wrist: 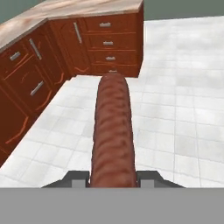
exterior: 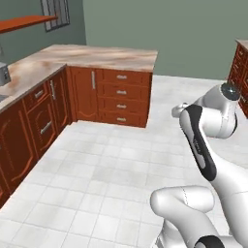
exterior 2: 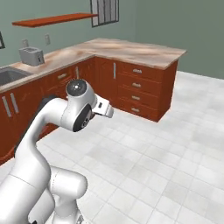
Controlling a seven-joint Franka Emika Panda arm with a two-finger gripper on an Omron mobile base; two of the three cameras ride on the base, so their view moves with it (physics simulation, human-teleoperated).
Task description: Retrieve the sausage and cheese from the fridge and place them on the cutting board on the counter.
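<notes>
We have the reddish-brown, rounded-end cylinder of sausage (wrist: 112,131) clamped between our two small dark fingers (wrist: 75,177), which grip it at its near end while the rest juts forward, out over the white tiled floor (wrist: 183,109). Beyond its far tip stands the long beige-and-brown marbled stone counter (wrist: 74,8) with its red-brown wooden drawers (wrist: 107,43) below, well apart from us for now.

We judge the sausage light and fairly firm, yet with a smooth, perhaps greasy skin and a round body that could roll or slide in a flat two-sided pinch. Held at one end, its long free part gives it leverage to droop or swivel if the arm swings sharply. A hold nearer the middle, squarely across its width, would carry it more steadily; as things stand, we think gentle moves and a low, level set-down suit it best, laid lengthwise so it does not roll away from the counter's edge.
</notes>
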